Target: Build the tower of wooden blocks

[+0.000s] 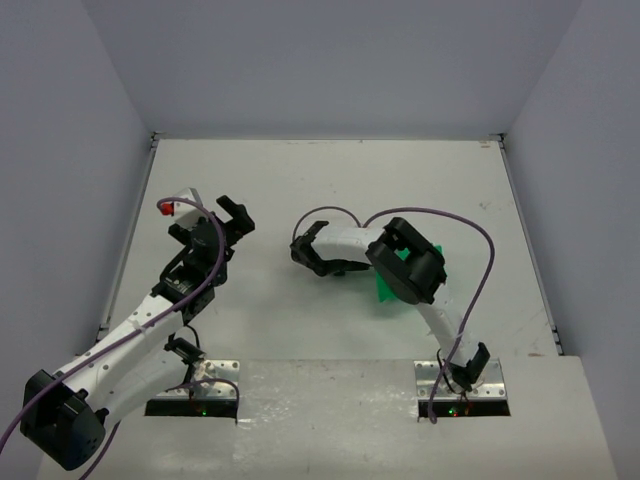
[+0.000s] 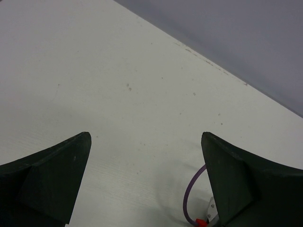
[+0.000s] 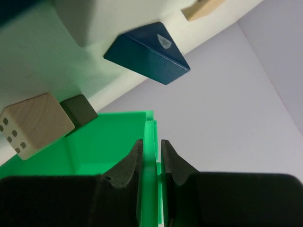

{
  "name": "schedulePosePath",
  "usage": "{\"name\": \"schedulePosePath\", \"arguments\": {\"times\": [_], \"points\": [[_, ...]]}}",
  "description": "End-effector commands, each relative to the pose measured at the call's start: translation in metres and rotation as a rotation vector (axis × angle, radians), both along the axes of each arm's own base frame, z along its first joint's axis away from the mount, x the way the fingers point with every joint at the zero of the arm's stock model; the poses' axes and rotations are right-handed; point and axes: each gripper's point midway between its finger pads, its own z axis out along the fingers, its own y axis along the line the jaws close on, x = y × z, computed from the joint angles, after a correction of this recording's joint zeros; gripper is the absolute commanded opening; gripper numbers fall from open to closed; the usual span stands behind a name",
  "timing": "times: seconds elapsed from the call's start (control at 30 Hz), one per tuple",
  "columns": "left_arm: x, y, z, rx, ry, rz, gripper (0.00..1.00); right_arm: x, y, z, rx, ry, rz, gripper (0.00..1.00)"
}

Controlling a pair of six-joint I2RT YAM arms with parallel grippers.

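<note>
Had jaws of right gripper (image 3: 150,158) pinched shut on green bin (image 3: 109,142) wall, arm folded over it mid-way across table (image 1: 300,180). Saw dark blue piece (image 3: 147,54), tan cube (image 3: 35,123), dark grey cube (image 3: 79,111) and pale plank (image 3: 201,8) loose just beside bin. Had left gripper (image 2: 146,142) spread wide, empty, near left edge.

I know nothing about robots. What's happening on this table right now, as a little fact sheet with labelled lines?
Left side: left gripper open, holding nothing, above the table
Right side: right gripper shut on the wall of the green bin
Blocks in view: dark blue piece, tan cube with dark dots, dark grey cube
Layout: blocks lie loose on the table; the tan and grey cubes sit side by side, the blue piece apart
Tower: nothing stacked yet
</note>
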Motion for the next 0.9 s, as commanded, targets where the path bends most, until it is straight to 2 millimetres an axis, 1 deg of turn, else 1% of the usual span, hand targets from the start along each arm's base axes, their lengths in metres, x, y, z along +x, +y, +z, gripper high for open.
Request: {"name": "schedulePosePath", "arguments": {"times": [0.0,0.07,0.2,0.23,0.3,0.33,0.37,0.4,0.5,0.6,0.67,0.73,0.77,0.8,0.83,0.87], "points": [[0.004,0.0,0.012,-0.023,-0.039,0.003,1.0,0.021,0.013,0.033,0.17,-0.189,0.059,0.0],[0.004,-0.001,0.012,-0.024,-0.041,0.0,1.0,0.029,0.02,0.045,0.238,-0.262,0.083,0.0],[0.004,-0.001,0.013,-0.024,-0.041,-0.003,1.0,0.035,0.024,0.079,0.345,-0.386,0.106,0.0],[0.004,-0.001,0.013,-0.025,-0.042,-0.004,1.0,0.034,0.022,0.085,0.351,-0.404,0.106,0.0],[0.003,-0.002,0.014,-0.026,-0.044,-0.006,1.0,0.033,0.016,0.102,0.359,-0.462,0.096,0.0],[0.003,-0.002,0.014,-0.028,-0.046,-0.007,1.0,0.032,0.013,0.107,0.361,-0.477,0.092,0.0],[0.003,-0.002,0.014,-0.027,-0.045,-0.007,1.0,0.031,0.012,0.106,0.359,-0.477,0.091,0.0],[0.003,-0.002,0.014,-0.027,-0.045,-0.007,1.0,0.031,0.008,0.112,0.36,-0.496,0.085,0.0],[0.003,-0.002,0.016,-0.03,-0.051,-0.011,1.0,0.03,-0.005,0.134,0.358,-0.571,0.062,0.0],[0.002,-0.002,0.016,-0.031,-0.053,-0.011,1.0,0.033,-0.015,0.156,0.402,-0.656,0.015,0.0],[0.002,-0.002,0.016,-0.034,-0.055,-0.013,1.0,0.041,-0.017,0.171,0.514,-0.742,-0.037,0.0],[0.002,-0.002,0.016,-0.033,-0.054,-0.013,1.0,0.055,-0.021,0.18,0.666,-0.831,-0.093,0.0],[0.002,-0.002,0.016,-0.034,-0.055,-0.013,1.0,0.064,-0.028,0.185,0.747,-0.889,-0.136,0.0],[0.001,-0.002,0.017,-0.035,-0.058,-0.013,1.0,0.072,-0.038,0.185,0.855,-0.933,-0.2,0.0],[0.001,-0.002,0.017,-0.035,-0.058,-0.014,1.0,0.078,-0.035,0.185,1.033,-0.942,-0.252,0.0],[0.001,-0.002,0.018,-0.035,-0.057,-0.013,1.0,0.084,-0.037,0.188,1.177,-0.964,-0.296,0.0]]}}
